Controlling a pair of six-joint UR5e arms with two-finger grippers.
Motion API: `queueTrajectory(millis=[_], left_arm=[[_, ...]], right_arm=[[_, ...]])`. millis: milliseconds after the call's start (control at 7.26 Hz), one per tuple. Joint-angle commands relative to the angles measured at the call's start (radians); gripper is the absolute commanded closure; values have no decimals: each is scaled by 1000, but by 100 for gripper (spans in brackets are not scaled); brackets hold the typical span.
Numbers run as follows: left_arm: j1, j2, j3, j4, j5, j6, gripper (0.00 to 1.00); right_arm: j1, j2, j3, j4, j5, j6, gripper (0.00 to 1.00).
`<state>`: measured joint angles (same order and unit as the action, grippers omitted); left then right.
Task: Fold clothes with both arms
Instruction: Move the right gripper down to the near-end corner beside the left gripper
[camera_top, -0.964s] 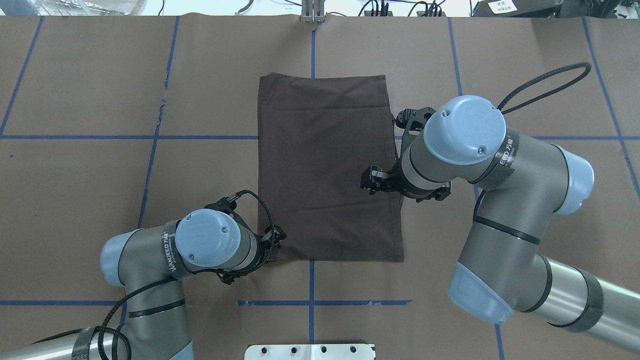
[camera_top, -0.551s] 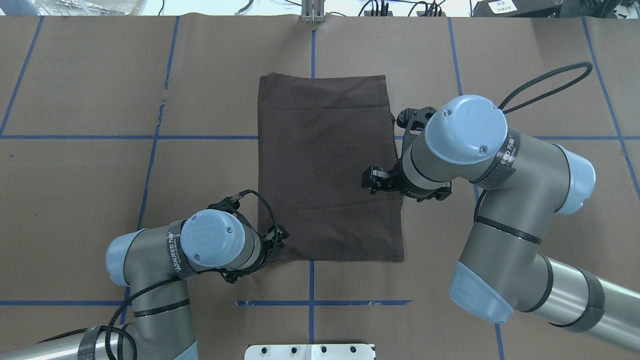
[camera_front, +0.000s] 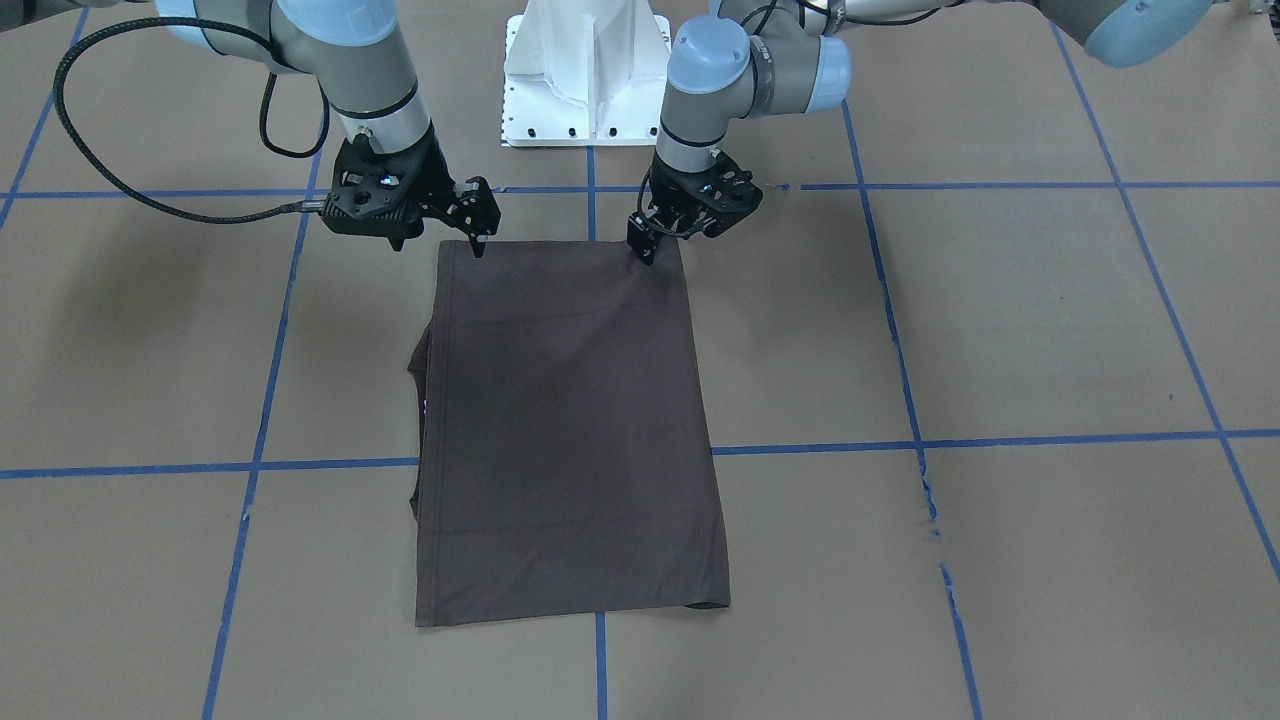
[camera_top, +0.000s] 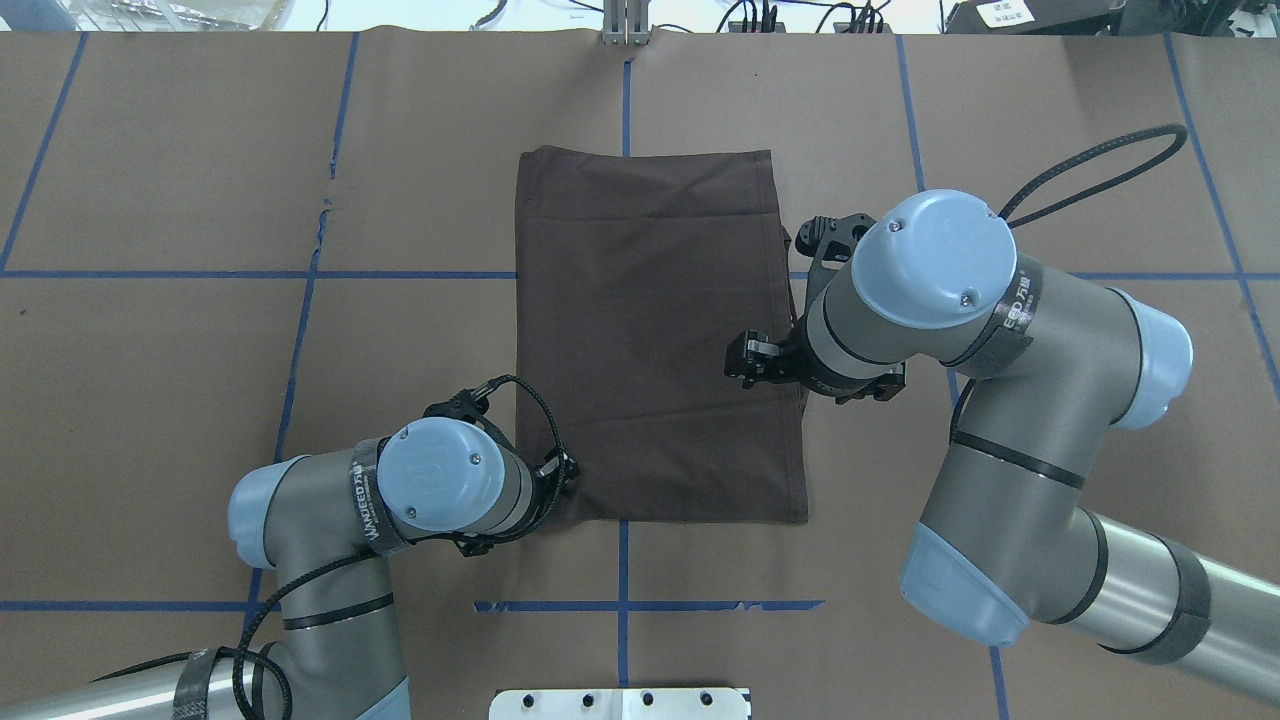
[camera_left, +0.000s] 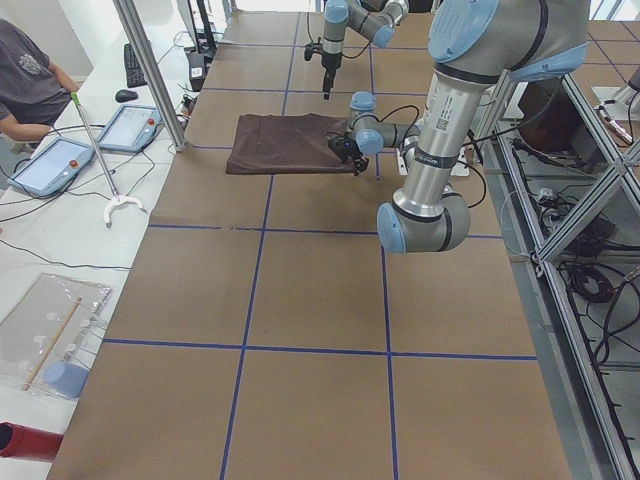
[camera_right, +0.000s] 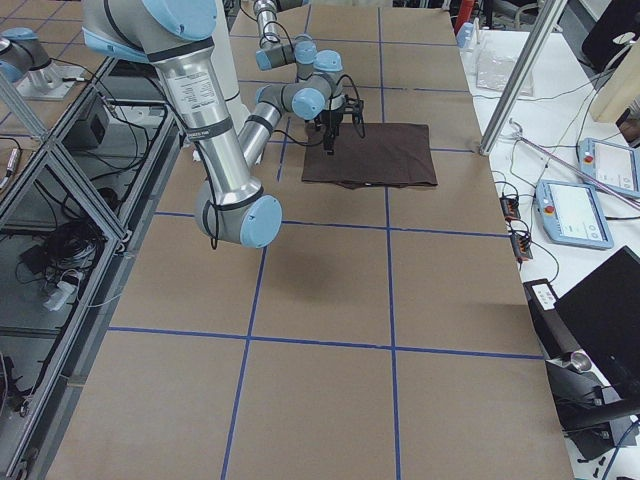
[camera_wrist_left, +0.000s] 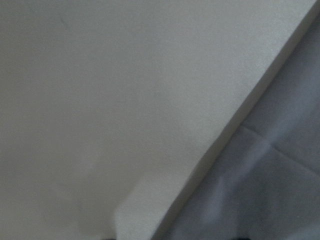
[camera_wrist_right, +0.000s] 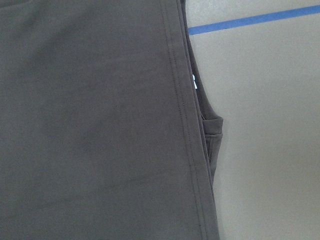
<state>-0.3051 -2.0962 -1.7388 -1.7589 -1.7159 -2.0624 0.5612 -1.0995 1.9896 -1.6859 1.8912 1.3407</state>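
The dark brown T-shirt lies folded in a flat rectangle mid-table, also in the front view. My left gripper is low at the shirt's near left corner. Its wrist view shows the shirt's edge close up and blurred. Its jaws look open and hold nothing. My right gripper hovers above the shirt's right side, open and empty. Its wrist view looks down on the stitched hem and a small white label.
The white pedestal base stands at the robot's edge of the table. Blue tape lines cross the brown table cover. An operator and tablets are beside the far edge.
My left arm has moved right, toward the shirt's near left corner. The right arm has barely moved. The shirt lies as before.
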Motion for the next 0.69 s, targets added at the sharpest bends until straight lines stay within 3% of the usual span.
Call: queueTrajectory(millis=[0, 138, 551], left_arm=[[0, -1, 1, -1, 1, 1, 95], [0, -1, -7, -1, -1, 2, 100], [-2, -2, -25, 10, -5, 13, 100]], right_arm=[[0, -2, 0, 0, 0, 0, 0], [0, -8, 2, 0, 2, 0, 0], [0, -25, 18, 0, 2, 0, 0]])
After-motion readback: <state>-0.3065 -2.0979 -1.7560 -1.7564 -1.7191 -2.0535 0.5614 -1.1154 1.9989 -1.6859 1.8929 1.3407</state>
